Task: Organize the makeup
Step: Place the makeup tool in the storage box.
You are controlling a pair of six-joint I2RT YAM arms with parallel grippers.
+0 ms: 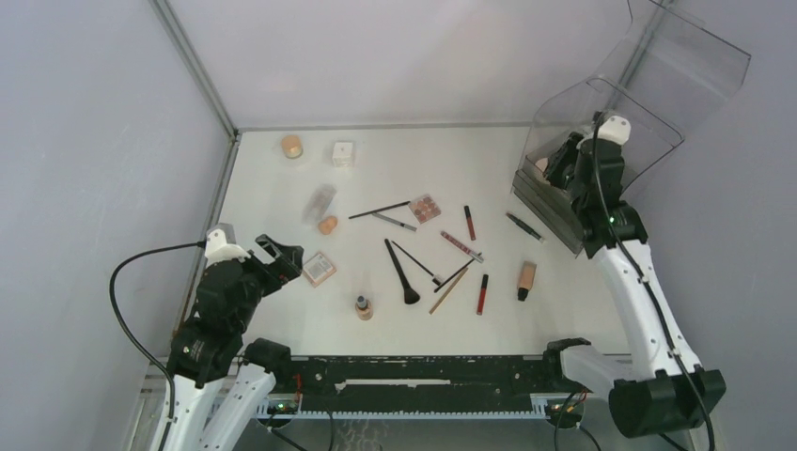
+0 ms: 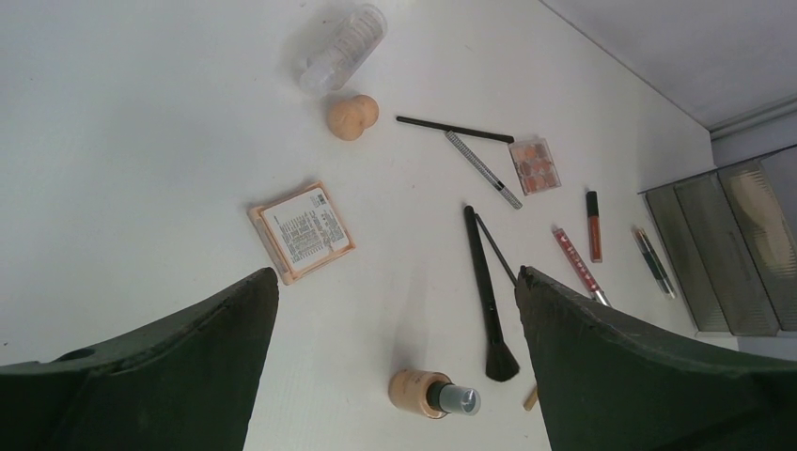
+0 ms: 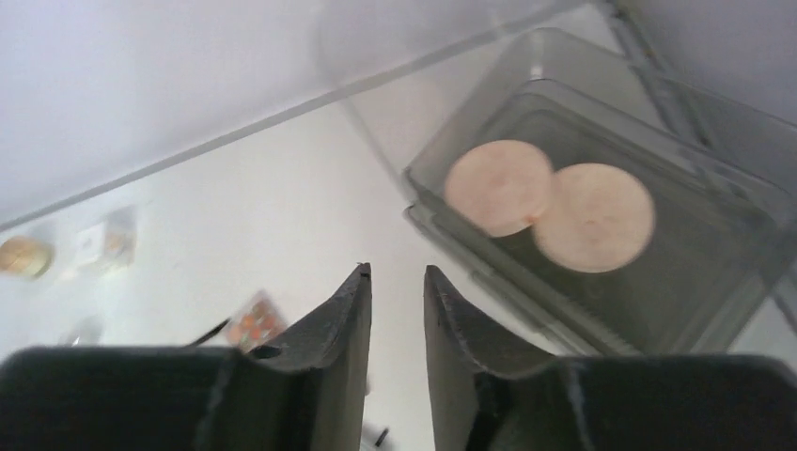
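Note:
Makeup lies scattered over the white table: a black brush, a pink palette, a tan bottle and a red lip tube. My left gripper hovers wide open at the near left. In the left wrist view the left gripper has the pink palette ahead and the tan bottle below, between its fingers. My right gripper is at the smoky organizer. Seen from the right wrist, the right gripper is slightly open and empty. Two round beige compacts lie in the organizer drawer.
A white cube jar and a round beige compact sit at the back left. A clear tube, a beige sponge, a small palette and a second tan bottle also lie on the table. Walls close both sides.

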